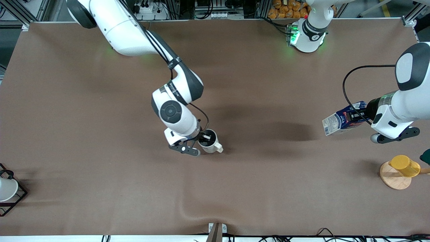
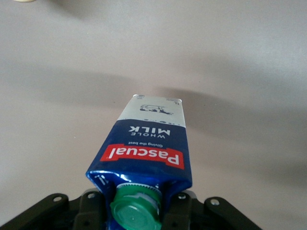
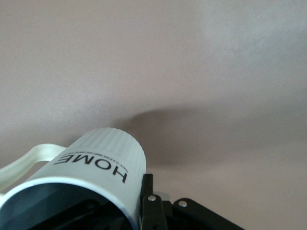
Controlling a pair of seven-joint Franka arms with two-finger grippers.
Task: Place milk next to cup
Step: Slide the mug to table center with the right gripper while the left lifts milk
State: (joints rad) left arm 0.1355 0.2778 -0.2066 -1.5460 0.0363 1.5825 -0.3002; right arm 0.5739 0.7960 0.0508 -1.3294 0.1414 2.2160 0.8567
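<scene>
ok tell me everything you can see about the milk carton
The milk carton is small, dark blue glossy card, with a red Pascual label, white "whole milk" lettering, a round green cap and a pale end printed with a cow. It hangs tilted slightly off upright in the air, cap end clamped in the left gripper, over the table toward the left arm's end, touching nothing else.

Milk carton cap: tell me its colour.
Green, on the milk carton's cap; clearest in the left wrist view.
</scene>
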